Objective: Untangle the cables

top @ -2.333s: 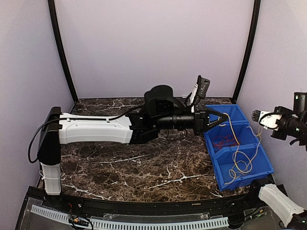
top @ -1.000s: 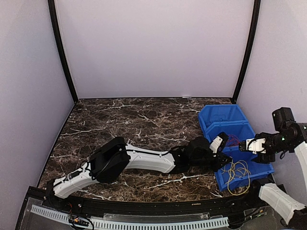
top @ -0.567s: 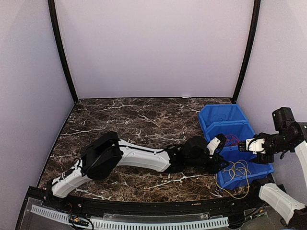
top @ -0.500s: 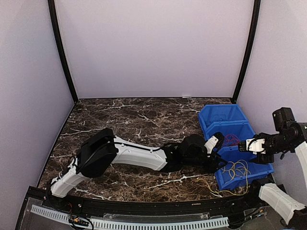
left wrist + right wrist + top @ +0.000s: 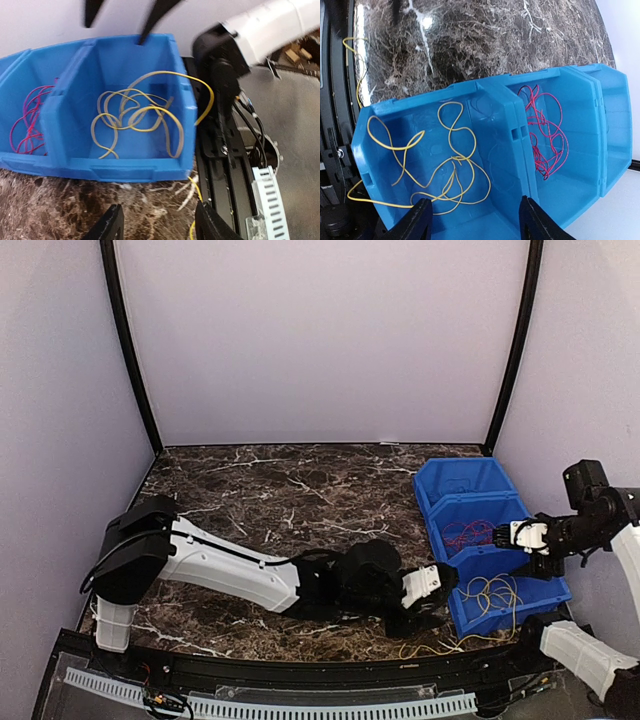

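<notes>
Blue plastic bin point(image 5: 452, 485) sat at the right side of the dark marble table point(image 5: 300, 500), divided into three compartments in a row. Yellow cable point(image 5: 135, 117) lay as loose overlapping loops in the compartment nearest the arms' bases. One strand went up over that compartment's outer wall and trailed down onto the table beside the black front rail. Red cables point(image 5: 542, 130) lay in a thin tangle in the middle compartment, apart from the yellow one, with the divider wall between them. Left arm stretched low across the table from the left. The left gripper point(image 5: 425, 598) was down near the tabletop just beside the bin's near corner and faced the bin. In its wrist view both fingers point(image 5: 107, 227) stood spread, with marble, the bin wall and the trailing yellow strand showing between them; it pinched nothing. Right gripper point(image 5: 502, 536) hung above the bin from the right, roughly over the divider between the red and yellow compartments. Its fingers point(image 5: 417, 220) were parted too, with the open bin visible below and no wire between them. Neither tool touched a cable. I could not tell whether the trailing yellow strand's far end lay on the marble or on the rail.
</notes>
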You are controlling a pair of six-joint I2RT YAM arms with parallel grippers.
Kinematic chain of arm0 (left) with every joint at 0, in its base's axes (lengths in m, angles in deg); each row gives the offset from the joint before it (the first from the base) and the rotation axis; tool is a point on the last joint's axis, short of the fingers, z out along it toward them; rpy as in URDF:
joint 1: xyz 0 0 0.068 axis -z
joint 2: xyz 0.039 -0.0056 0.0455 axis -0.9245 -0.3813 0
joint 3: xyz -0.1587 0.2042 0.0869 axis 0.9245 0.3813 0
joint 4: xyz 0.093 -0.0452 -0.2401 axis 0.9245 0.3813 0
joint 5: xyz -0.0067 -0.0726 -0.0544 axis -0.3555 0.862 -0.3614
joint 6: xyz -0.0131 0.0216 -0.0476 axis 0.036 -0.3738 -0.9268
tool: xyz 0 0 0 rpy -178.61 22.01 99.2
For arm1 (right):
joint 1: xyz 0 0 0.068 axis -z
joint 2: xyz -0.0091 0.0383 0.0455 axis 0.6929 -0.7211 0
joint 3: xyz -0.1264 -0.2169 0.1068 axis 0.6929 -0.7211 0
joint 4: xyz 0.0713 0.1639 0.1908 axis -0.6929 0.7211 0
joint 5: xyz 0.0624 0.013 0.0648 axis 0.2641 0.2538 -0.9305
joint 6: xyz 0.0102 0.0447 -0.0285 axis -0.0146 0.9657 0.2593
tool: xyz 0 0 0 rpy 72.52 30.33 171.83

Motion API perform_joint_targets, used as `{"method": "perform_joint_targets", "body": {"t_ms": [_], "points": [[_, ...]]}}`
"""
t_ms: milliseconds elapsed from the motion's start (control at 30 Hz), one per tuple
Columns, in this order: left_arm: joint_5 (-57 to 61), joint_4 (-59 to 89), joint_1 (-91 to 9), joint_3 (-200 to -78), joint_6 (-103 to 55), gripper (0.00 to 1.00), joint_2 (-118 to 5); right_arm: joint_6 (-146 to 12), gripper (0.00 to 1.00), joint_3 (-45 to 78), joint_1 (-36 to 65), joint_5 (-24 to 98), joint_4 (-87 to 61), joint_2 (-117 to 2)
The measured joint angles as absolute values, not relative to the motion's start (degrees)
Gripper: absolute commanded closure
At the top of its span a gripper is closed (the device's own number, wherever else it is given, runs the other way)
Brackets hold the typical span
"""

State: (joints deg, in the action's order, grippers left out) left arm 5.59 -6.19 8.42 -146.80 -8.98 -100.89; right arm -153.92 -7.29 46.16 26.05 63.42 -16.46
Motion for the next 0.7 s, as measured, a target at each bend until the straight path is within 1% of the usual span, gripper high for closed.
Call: {"method": "perform_joint_targets", "body": {"t_ms": [200, 367, 433, 533, 567, 600, 633, 667, 700], "points": [[6.3, 5.5, 13.1, -151.5, -1.0, 0.43, -103.4, -150.7, 0.4, -3.4, 46.2, 21.5, 62.9, -22.3], [3.3, 17.2, 13.3, -158.2, -1.3, 0.42, -107.3, -149.7, 0.39, -3.4, 46.2, 20.1, 62.3, -22.9], [1.7, 20.9, 13.3, -160.2, -2.4, 0.44, -108.8, -149.5, 0.4, -3.4, 46.2, 19.9, 62.2, -22.8], [-0.5, 24.8, 13.0, -160.7, -3.8, 0.54, -110.0, -149.3, 0.4, -3.4, 46.2, 19.7, 62.0, -22.9], [-1.1, 26.0, 13.0, -160.9, -4.1, 0.56, -110.4, -149.1, 0.4, -3.4, 46.2, 19.6, 61.9, -22.9], [-1.3, 26.9, 13.0, -161.1, -4.3, 0.62, -110.7, -149.0, 0.4, -3.4, 46.2, 19.6, 61.9, -22.9], [-1.6, 28.0, 13.0, -161.5, -4.8, 0.64, -111.3, -148.9, 0.4, -3.4, 46.2, 19.6, 61.9, -22.9], [-1.6, 28.3, 13.0, -161.9, -5.0, 0.71, -111.6, -148.9, 0.4, -3.4, 46.2, 19.6, 61.9, -22.9], [-1.6, 28.9, 13.0, -162.6, -5.4, 0.81, -111.7, -148.9, 0.41, -3.4, 46.2, 19.6, 61.8, -22.9]]}}
